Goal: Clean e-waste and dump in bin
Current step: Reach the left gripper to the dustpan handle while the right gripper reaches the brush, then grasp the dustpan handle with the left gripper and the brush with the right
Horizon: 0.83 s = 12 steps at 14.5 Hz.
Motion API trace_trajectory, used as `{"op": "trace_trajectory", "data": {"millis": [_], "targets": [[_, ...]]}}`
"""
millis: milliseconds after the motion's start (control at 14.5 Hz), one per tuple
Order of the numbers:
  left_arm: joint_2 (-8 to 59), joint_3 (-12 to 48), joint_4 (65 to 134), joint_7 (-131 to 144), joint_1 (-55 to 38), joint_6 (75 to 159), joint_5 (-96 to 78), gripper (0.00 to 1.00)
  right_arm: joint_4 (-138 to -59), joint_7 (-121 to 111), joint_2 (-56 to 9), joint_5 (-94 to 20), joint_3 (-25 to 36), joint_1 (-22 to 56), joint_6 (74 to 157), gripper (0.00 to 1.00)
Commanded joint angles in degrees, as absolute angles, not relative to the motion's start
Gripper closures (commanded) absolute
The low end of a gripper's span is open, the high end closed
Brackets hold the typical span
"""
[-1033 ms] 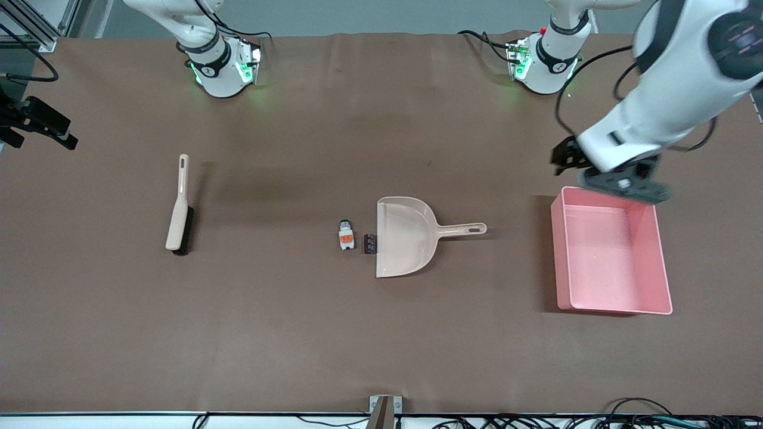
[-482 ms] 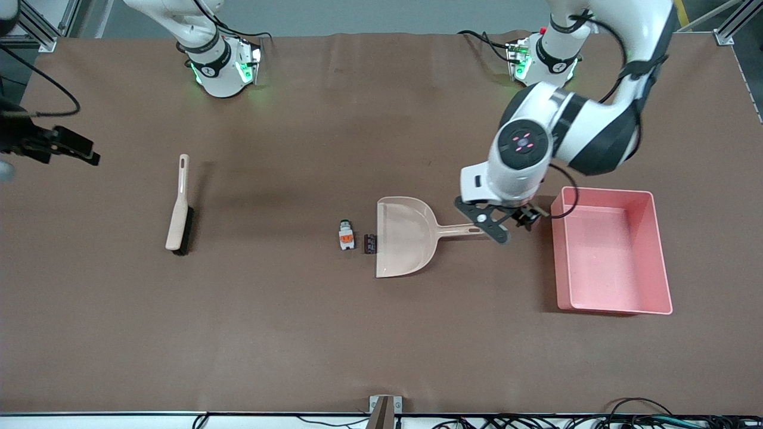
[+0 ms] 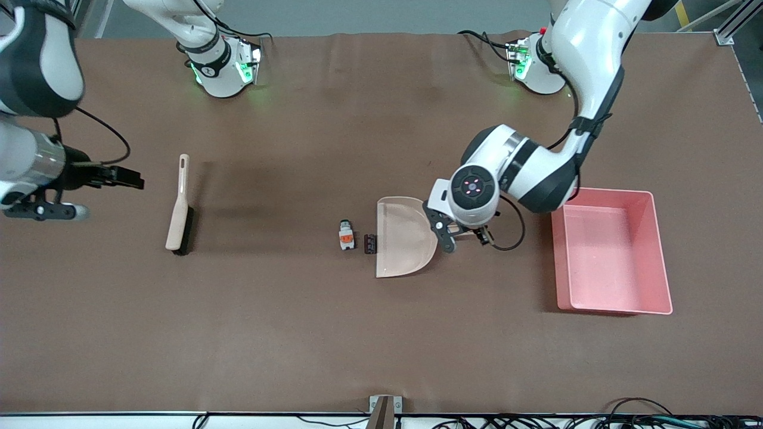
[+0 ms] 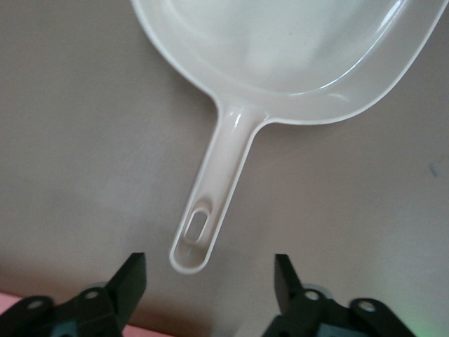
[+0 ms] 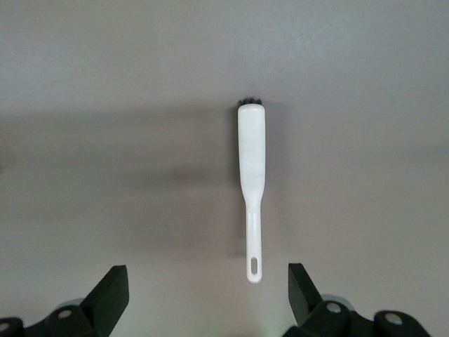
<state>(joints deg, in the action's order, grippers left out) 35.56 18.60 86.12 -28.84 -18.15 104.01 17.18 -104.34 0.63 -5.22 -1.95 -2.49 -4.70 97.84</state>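
Mid-table: left gripper [image 4: 210,281] open, jaws still well above the beige plastic dustpan [image 3: 405,238] handle, probably coming down to clamp; next, squeeze squarely. Right gripper [image 5: 207,295] open above the beige black-bristled brush [image 3: 178,208]. Tiny white orange-labelled component [image 3: 345,235] and dark block [image 3: 370,243] lie at the pan's mouth; pink plastic tub [image 3: 656,250] near the left arm's table edge.

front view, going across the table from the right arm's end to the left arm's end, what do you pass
right claw → brush → white component with orange label → dark block → dustpan → left claw over the dustpan's handle → pink bin
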Motion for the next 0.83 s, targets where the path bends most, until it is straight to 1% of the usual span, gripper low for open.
{"op": "trace_trajectory", "data": {"millis": [0,275,551,757], "targets": [[37.8,18.9,84.1,-32.6,-20.3,103.3,21.6,0.24,-113.1,-0.1,-2.8,-0.9,-2.6,-4.9,104.9,0.0],[39.3,18.9,84.2,-33.2,-21.5,106.5,26.3,0.24,-127.1,-0.1,-0.4,-0.6,-2.5,-5.0,120.7,0.0],[40.7,18.8,84.2,-34.2,-23.9,107.9,28.6,0.24,-135.8,-1.7,-0.6,-0.3,-2.5,-6.2,134.1,0.0],[41.3,18.8,84.3,-35.0,-23.9,109.9,29.2,0.25,-140.1,-4.2,-1.1,-0.2,-2.5,-7.8,142.6,0.0]]}}
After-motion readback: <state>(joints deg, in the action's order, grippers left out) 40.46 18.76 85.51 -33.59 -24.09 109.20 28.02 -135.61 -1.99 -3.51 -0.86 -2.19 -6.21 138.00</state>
